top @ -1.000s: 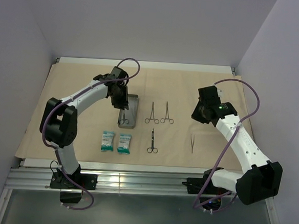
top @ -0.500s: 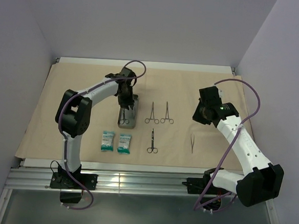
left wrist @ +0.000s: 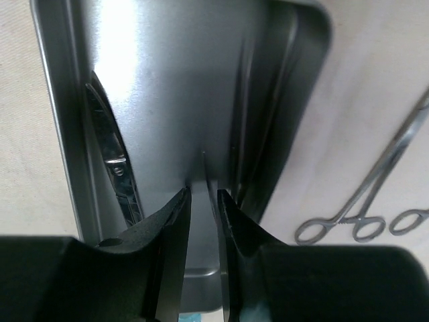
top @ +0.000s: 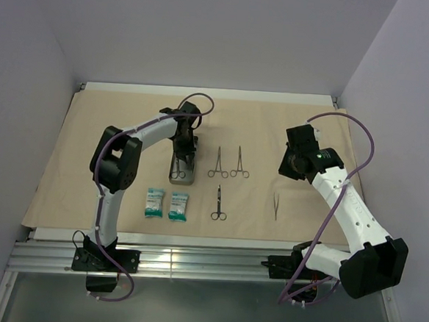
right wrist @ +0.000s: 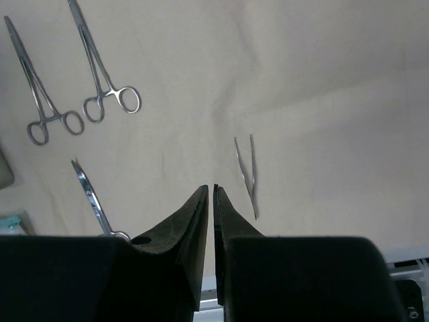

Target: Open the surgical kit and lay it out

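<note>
The tan wrap (top: 112, 154) lies spread flat under everything. The grey metal tray (top: 187, 178) sits left of centre, with one pair of ring-handled scissors (top: 177, 175) inside, also along its left wall in the left wrist view (left wrist: 110, 157). My left gripper (top: 183, 154) hangs low inside the tray (left wrist: 315, 47), its jaws (left wrist: 202, 196) a narrow gap apart with a thin metal instrument between them. Two forceps (top: 219, 163) (top: 240, 163), a third pair of scissors (top: 219, 204), tweezers (top: 276, 206) and two teal-white packets (top: 154, 202) (top: 178, 205) lie on the wrap. My right gripper (top: 291, 167) is shut and empty above the tweezers (right wrist: 245, 173).
The metal rail of the table's near edge (top: 207, 260) runs in front of the wrap. White walls close in at the back and both sides. The forceps (left wrist: 375, 194) lie just right of the tray.
My left arm has swung its elbow right and brought the gripper down along the tray toward its near end. The right arm has hardly moved.
</note>
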Robot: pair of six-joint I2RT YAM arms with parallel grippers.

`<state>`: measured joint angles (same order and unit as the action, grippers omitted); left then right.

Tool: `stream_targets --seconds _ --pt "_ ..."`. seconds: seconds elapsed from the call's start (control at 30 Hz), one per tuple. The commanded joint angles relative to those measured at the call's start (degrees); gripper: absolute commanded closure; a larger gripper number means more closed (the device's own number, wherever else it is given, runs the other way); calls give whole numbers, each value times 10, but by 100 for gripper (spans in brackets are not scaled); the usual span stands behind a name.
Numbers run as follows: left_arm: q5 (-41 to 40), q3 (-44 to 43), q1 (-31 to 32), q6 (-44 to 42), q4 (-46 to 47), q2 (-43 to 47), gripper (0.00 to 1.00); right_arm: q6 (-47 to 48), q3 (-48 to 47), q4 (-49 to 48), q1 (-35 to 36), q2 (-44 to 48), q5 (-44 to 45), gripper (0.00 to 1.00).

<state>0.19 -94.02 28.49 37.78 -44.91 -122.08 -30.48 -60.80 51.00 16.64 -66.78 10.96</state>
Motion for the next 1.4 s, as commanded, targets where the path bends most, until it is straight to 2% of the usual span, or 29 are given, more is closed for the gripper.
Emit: stream_targets --seconds 0.0,0.17,0.27,0.37,0.5,1.1,1.23,1.37 --pt "-25 -25 2 12 -10 -5 71 11 -27 7 2 19 21 85" --pt "-34 -28 2 10 -12 -15 72 10 -21 6 3 21 22 85" --pt "-33 -33 2 7 -14 -24 77 9 -18 6 3 24 20 85" --pt "-33 -35 3 2 -16 -27 83 8 -20 7 2 23 20 85" --pt "-30 -33 3 -3 -19 -25 100 3 -26 9 3 22 14 85" --pt "-126 -55 -6 -22 -88 108 100 -19 -39 20 3 47 -12 83" --pt "-96 -61 -5 -17 -90 130 100 -24 -41 25 2 60 -19 83" --pt "-52 -57 30 3 -67 147 100 -34 -46 34 3 76 -25 83"
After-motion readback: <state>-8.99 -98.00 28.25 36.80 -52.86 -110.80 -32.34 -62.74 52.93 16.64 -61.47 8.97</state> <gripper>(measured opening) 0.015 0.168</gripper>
